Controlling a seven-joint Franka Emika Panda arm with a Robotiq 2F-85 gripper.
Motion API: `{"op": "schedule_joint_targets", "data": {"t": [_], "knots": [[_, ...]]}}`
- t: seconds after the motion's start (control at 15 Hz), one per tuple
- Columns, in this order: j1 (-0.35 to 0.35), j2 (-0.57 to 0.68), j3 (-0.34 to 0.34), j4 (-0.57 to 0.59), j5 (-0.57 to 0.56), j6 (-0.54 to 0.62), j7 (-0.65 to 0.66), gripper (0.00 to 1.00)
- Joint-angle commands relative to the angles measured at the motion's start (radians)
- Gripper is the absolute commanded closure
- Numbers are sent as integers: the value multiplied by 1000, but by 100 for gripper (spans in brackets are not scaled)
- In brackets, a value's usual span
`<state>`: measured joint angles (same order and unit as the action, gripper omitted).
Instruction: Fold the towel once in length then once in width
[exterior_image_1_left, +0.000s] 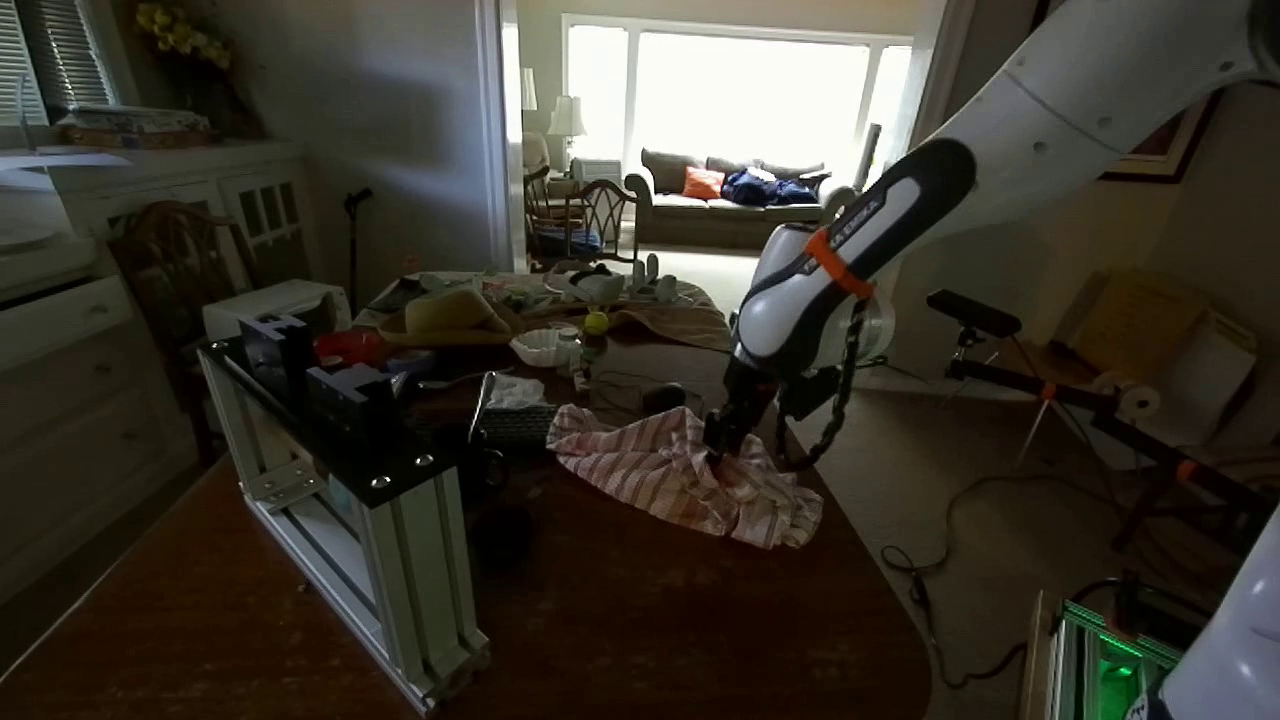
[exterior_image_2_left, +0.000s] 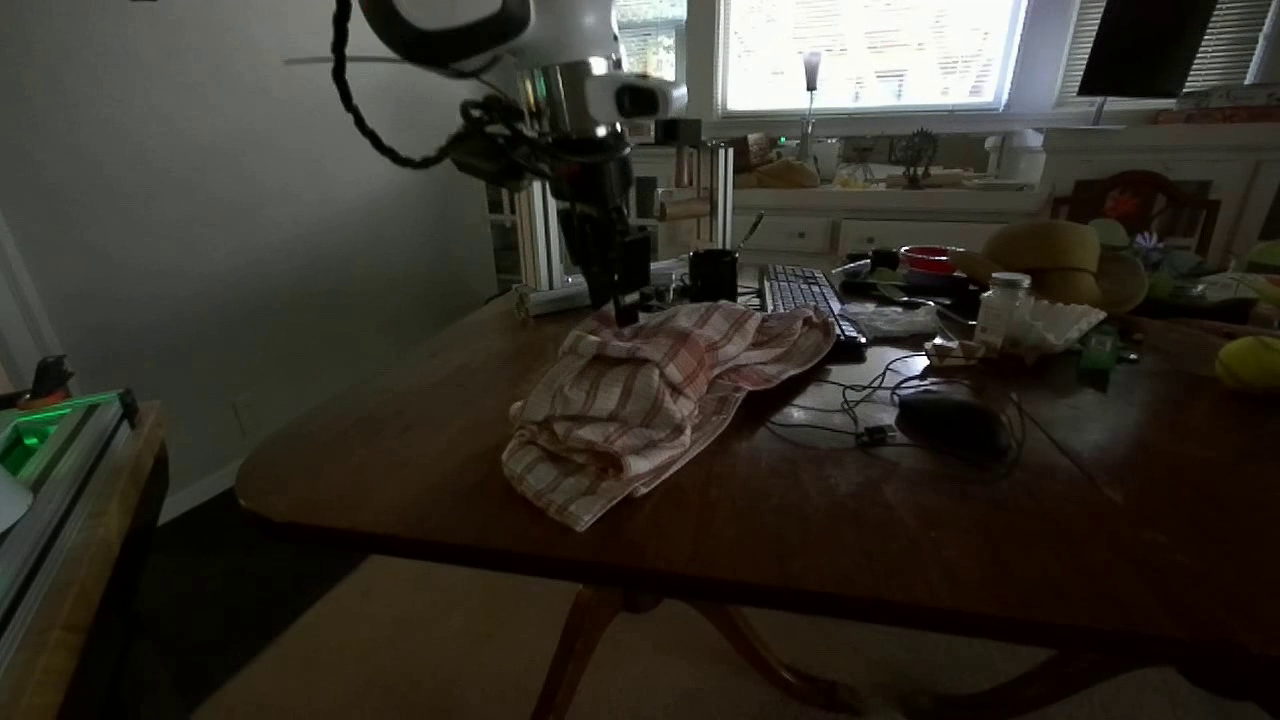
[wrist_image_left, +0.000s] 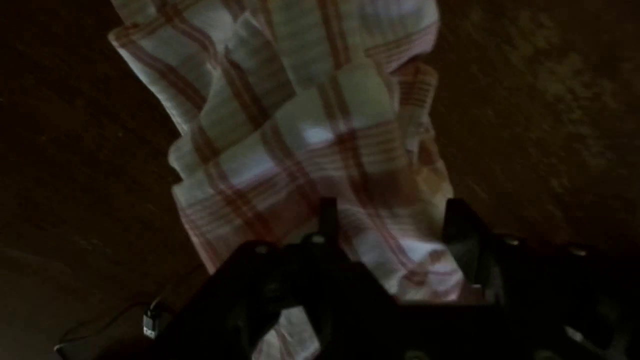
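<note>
The towel is white with red and brown stripes. It lies bunched and wrinkled on the table, and shows in both exterior views (exterior_image_1_left: 680, 480) (exterior_image_2_left: 650, 390). In the wrist view the towel (wrist_image_left: 310, 145) runs from the top down between and behind the fingers, with layered folds. My gripper (wrist_image_left: 387, 215) is open, with a wide gap between its fingers and towel cloth showing in the gap. In both exterior views the gripper (exterior_image_1_left: 715, 450) (exterior_image_2_left: 620, 310) points down at the towel, its tips at or just above the cloth. Whether they touch it I cannot tell.
A black keyboard (exterior_image_2_left: 800, 290), a mouse (exterior_image_2_left: 950, 422) with cables and a black mug (exterior_image_2_left: 713, 275) are near the towel. A metal frame (exterior_image_1_left: 410, 570) stands on the table. A jar (exterior_image_2_left: 1003, 310), a hat (exterior_image_1_left: 455, 315) and a ball (exterior_image_1_left: 596, 323) lie farther along.
</note>
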<state>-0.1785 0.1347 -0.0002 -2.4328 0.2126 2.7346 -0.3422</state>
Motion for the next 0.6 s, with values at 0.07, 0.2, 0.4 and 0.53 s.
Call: {"op": "schedule_joint_targets", "data": {"t": [0.07, 0.2, 0.4, 0.53], "knots": [[6, -313, -45, -183, 134, -50, 27, 4], [-1, -403, -95, -257, 96, -3, 92, 0], [-14, -498, -178, -367, 113, 45, 143, 0], [-9, -501, -245, -393, 151, 35, 158, 0]]}}
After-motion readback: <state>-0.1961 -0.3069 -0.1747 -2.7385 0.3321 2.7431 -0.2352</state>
